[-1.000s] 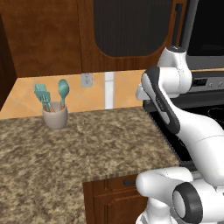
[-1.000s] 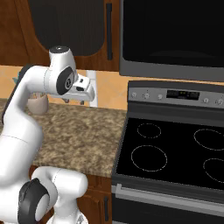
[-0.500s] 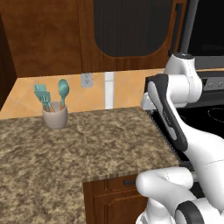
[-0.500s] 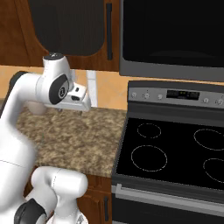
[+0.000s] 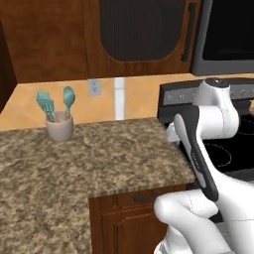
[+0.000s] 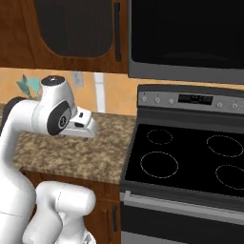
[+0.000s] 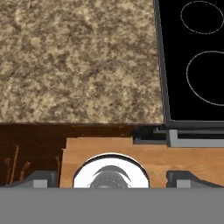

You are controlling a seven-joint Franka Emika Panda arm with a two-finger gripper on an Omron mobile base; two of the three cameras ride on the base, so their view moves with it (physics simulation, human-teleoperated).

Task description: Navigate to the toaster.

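Since the earlier frame, both base views have been shifted rightward. At lower centre of the hand view, the tool (image 7: 111, 179) is cut off, its state unreadable, above the granite surface (image 7: 78, 61) and stove (image 7: 192, 65).

White rounded arm (image 5: 208, 124), dark joints, black stripe

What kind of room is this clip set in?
A rendered home kitchen, by the look of it: a black stove with ring burners, a speckled granite counter holding a cup of teal utensils, and dark wooden cabinets above.
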